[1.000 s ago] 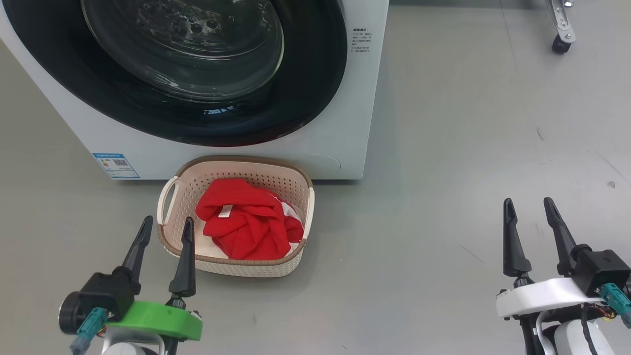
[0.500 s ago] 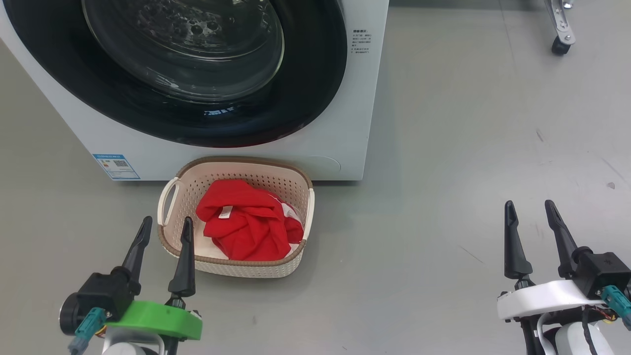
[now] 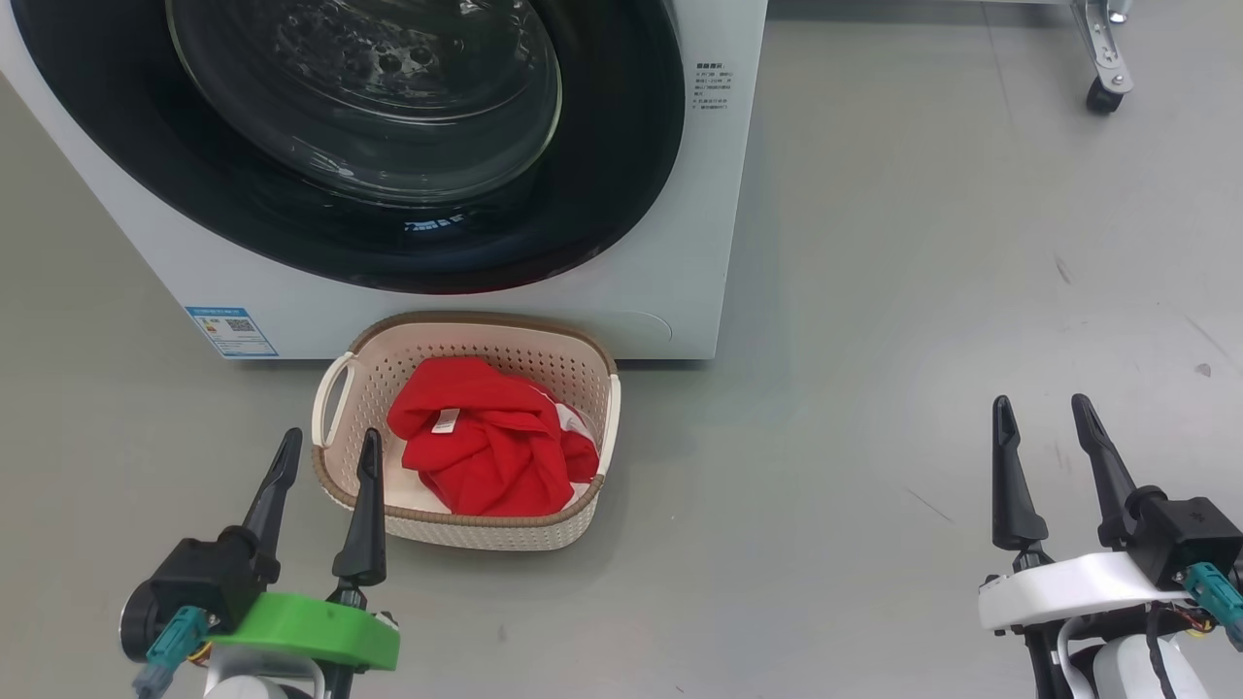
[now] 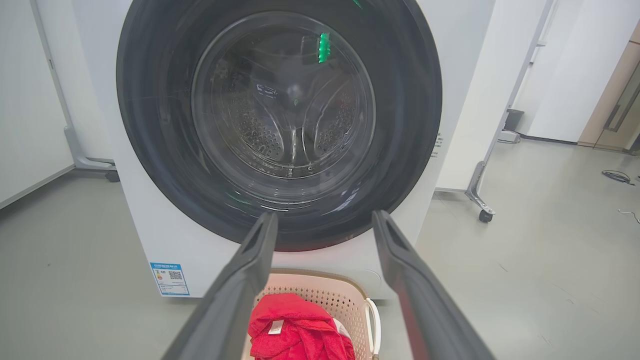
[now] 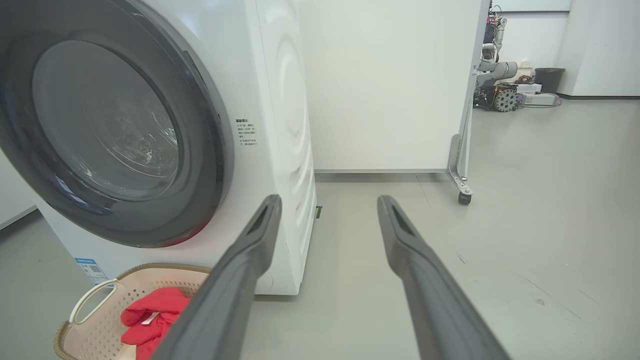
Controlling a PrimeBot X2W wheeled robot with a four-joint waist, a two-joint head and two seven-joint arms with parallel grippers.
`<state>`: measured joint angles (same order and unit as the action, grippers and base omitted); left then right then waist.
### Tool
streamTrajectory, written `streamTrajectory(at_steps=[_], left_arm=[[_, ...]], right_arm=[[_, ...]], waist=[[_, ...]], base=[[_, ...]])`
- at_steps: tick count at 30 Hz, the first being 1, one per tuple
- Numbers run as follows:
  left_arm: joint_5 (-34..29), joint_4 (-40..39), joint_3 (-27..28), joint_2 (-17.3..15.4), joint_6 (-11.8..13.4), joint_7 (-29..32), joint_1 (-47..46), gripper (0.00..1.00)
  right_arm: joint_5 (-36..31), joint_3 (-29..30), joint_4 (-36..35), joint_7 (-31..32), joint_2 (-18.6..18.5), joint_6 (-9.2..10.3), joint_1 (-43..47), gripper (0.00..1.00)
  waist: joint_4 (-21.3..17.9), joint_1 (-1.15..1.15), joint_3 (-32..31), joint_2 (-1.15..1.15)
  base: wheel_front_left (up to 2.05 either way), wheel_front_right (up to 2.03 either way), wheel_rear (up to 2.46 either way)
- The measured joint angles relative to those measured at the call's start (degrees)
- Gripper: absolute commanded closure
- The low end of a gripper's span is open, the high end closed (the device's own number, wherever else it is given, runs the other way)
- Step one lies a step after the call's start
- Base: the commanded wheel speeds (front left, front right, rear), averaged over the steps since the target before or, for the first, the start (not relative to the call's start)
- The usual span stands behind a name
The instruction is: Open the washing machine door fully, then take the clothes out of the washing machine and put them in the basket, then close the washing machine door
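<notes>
The left gripper [image 3: 330, 437] has two long black tapered fingers [image 3: 364, 524] on a bright green ring [image 3: 311, 629]; the right gripper [image 3: 1040, 400] has a white ring [image 3: 1068, 582]. Each carries a black block [image 3: 199, 582] and a teal plug [image 3: 175, 646].

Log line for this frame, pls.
door: shut | clothes: in basket | left pincer: open, empty | right pincer: open, empty | status: task looks complete
</notes>
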<state>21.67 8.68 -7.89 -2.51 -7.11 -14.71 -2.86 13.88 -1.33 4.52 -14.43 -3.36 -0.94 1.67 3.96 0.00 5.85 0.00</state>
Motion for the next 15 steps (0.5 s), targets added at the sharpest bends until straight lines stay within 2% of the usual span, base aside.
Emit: streamTrajectory(at_steps=[4,5,9,15], left_arm=[[0.01,0.03,-0.07,0.0,0.0,0.0,0.02,0.0],[0.0,0.19,-0.14,0.02,0.0,0.0,0.03,1.0],[0.0,2.63,-0.54,0.46,0.0,0.01,0.73,1.0],[2.2,2.26,-1.09,0.59,0.0,0.01,1.92,1.0]], right_arm=[[0.0,0.0,0.0,0.0,0.11,-0.01,0.01,0.0],[0.01,-0.02,0.16,0.0,0.13,0.01,0.03,1.0],[0.05,-0.23,2.69,0.08,0.86,0.0,0.74,1.0],[2.13,-0.3,3.21,0.24,1.05,-0.04,1.23,1.0]], waist=[[-0.02,0.0,-0.1,0.0],[-0.03,0.0,-0.12,0.0],[-0.03,0.0,-0.13,0.0],[-0.16,0.0,-0.29,0.0]], base=[[0.0,0.0,0.0],[0.0,0.0,0.0],[0.0,0.0,0.0],[0.0,0.0,0.0]])
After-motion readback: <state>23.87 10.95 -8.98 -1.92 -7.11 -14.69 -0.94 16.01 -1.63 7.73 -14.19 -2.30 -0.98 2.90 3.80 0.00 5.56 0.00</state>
